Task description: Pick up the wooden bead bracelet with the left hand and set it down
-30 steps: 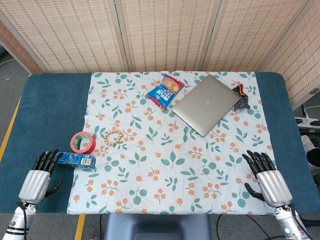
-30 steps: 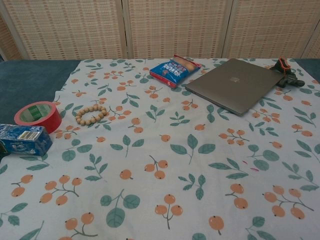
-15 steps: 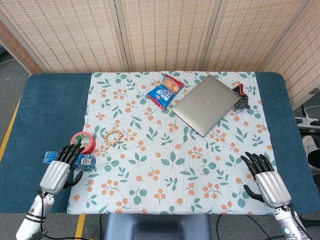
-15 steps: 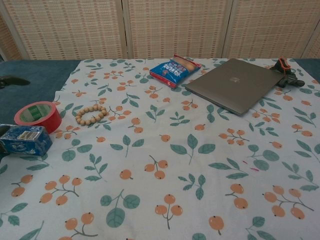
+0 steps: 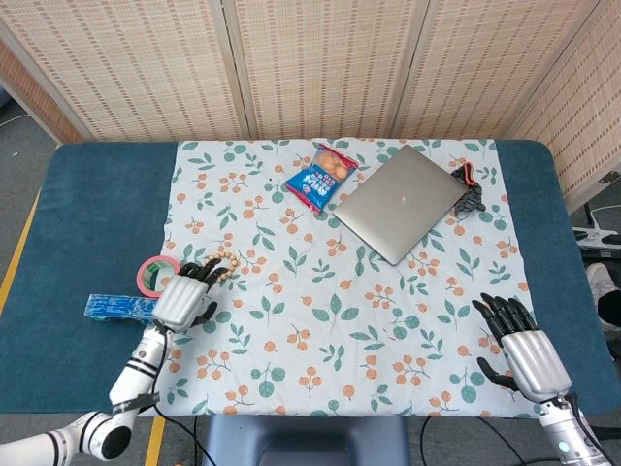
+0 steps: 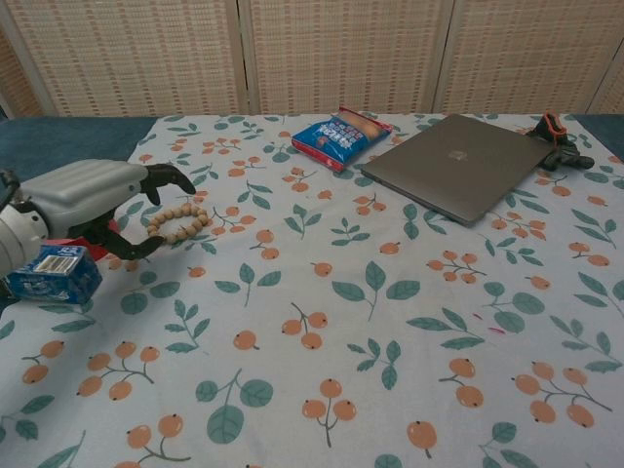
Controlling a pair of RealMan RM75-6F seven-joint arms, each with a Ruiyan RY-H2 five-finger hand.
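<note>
The wooden bead bracelet [image 6: 179, 222] [image 5: 223, 261] lies as a ring on the floral cloth at the left. My left hand [image 6: 90, 202] [image 5: 186, 297] hovers just left of it, fingers apart and curved toward the beads, holding nothing. In the head view its fingertips cover the near side of the bracelet. My right hand [image 5: 521, 344] stays open over the blue table edge at the near right, far from the bracelet; the chest view does not show it.
A red tape roll [image 5: 153, 276] and a blue packet [image 6: 51, 274] sit under and beside my left hand. Further back lie a blue snack bag [image 5: 320, 177], a closed grey laptop [image 5: 399, 202] and a small black and orange clamp [image 5: 469, 192]. The floral cloth [image 5: 349, 320] covers the table's middle.
My left hand has swung from the near left table edge forward and right, over the tape roll, to the bracelet. The right hand has barely shifted.
</note>
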